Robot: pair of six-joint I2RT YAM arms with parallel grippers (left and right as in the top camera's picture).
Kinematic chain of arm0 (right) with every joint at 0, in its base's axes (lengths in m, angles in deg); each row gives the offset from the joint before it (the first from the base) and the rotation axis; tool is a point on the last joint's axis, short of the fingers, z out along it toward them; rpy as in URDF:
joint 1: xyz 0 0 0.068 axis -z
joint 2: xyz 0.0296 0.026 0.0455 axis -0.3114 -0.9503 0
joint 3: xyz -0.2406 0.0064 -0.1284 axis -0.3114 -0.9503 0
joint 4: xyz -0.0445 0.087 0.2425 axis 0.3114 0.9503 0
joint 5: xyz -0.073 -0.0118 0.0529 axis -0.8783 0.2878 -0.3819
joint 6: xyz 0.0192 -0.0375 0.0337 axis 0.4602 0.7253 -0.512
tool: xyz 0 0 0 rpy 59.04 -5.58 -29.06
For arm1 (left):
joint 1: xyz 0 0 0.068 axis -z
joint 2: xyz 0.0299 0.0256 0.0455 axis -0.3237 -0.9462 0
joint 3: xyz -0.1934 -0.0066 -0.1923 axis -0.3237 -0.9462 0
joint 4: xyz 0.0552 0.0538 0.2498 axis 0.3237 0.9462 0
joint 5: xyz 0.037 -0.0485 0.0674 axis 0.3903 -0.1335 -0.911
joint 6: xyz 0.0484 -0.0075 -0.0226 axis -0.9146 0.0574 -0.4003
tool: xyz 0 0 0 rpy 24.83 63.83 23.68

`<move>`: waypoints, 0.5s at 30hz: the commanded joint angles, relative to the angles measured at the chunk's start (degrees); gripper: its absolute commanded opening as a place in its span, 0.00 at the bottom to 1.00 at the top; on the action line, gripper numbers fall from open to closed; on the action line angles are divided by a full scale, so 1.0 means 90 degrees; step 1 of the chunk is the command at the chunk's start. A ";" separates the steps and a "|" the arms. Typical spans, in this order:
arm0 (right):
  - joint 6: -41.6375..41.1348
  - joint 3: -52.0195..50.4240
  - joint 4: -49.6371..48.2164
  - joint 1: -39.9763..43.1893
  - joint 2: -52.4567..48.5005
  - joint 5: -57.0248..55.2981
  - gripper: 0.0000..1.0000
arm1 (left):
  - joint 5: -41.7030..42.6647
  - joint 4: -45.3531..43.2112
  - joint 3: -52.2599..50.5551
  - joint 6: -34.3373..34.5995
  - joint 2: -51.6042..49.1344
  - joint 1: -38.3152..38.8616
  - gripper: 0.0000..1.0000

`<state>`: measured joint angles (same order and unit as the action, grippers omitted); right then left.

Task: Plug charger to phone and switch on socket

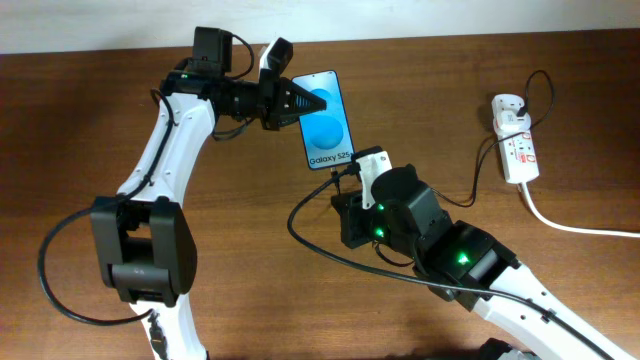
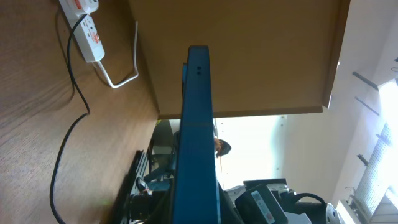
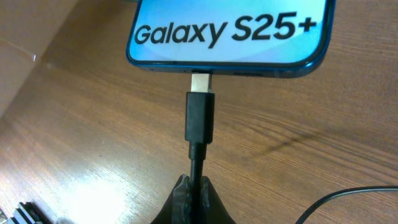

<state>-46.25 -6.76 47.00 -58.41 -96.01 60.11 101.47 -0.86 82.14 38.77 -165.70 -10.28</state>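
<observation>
The phone (image 1: pixel 327 118) is held up above the back middle of the table, its "Galaxy S25+" strip toward my right arm. My left gripper (image 1: pixel 296 102) is shut on the phone's far end; the left wrist view shows the phone edge-on (image 2: pixel 196 124) between the jaws (image 2: pixel 196 211). My right gripper (image 1: pixel 346 182) is shut on the charger's black cable just behind the connector (image 3: pixel 200 117). The connector's metal tip (image 3: pixel 200 81) meets the port on the phone's bottom edge (image 3: pixel 230 37), with most of the tip still showing. The socket (image 1: pixel 518 150) lies at the right with the white plug adapter (image 1: pixel 507 108) in it.
The charger cable (image 1: pixel 480 180) runs from the adapter across the table and loops under my right arm. The socket's thick white cord (image 1: pixel 575 224) leaves to the right edge. The left wrist view shows the socket (image 2: pixel 87 28) and the table's far edge.
</observation>
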 commanded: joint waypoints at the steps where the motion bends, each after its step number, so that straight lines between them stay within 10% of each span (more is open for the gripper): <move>1: 0.0070 0.0151 -0.0141 0.0024 0.0000 0.0005 0.04 | 0.0301 0.0005 0.0066 0.0010 0.0024 -0.0015 0.00; 15: 0.0537 0.0151 -0.0687 0.0024 0.0000 -0.0403 0.04 | 0.0301 0.0007 0.0066 -0.0695 0.0024 0.0282 0.00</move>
<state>-43.67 -6.78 44.55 -58.48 -96.03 59.85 101.51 -1.21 82.17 36.63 -165.70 -9.85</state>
